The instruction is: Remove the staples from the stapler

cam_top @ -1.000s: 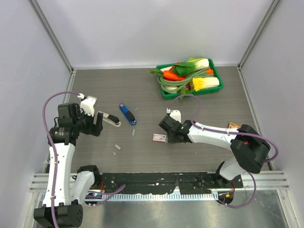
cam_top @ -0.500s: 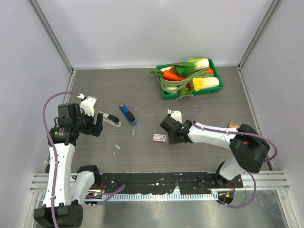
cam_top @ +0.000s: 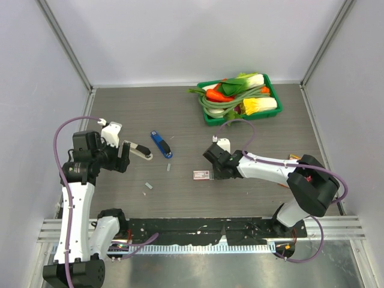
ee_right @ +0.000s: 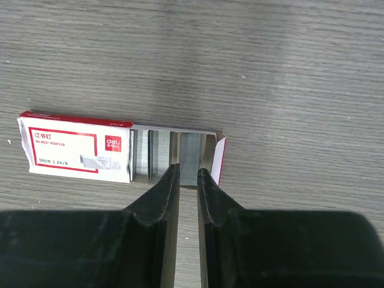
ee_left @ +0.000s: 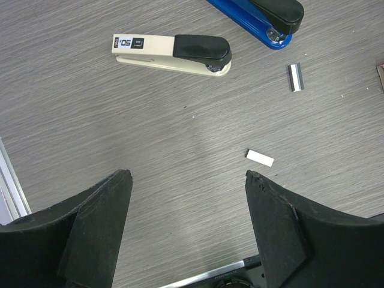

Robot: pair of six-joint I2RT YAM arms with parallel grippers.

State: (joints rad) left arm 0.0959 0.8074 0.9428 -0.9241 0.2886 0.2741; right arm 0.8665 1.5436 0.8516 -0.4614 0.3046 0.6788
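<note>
A cream stapler (ee_left: 174,53) and a blue stapler (ee_left: 258,15) lie shut on the table, also in the top view as cream (cam_top: 142,152) and blue (cam_top: 161,144). A loose staples strip (ee_left: 294,77) lies near the blue one. My left gripper (ee_left: 189,180) is open and empty, hovering short of the cream stapler. My right gripper (ee_right: 187,174) has its jaws closed narrowly on a staples strip (ee_right: 191,150) that lies in the open tray of a white-and-pink staple box (ee_right: 75,150). In the top view the right gripper (cam_top: 210,170) sits at the box (cam_top: 202,174).
A small white piece (ee_left: 260,158) lies on the table between my left gripper and the loose strip. A green basket (cam_top: 205,119) of toy vegetables stands at the back right. A small orange-brown item (cam_top: 295,158) lies by the right arm's elbow. Walls enclose three sides.
My right wrist has shifted slightly toward the far side while its fingers stay at the box. The left arm and the staplers have not moved; the box has turned slightly.
</note>
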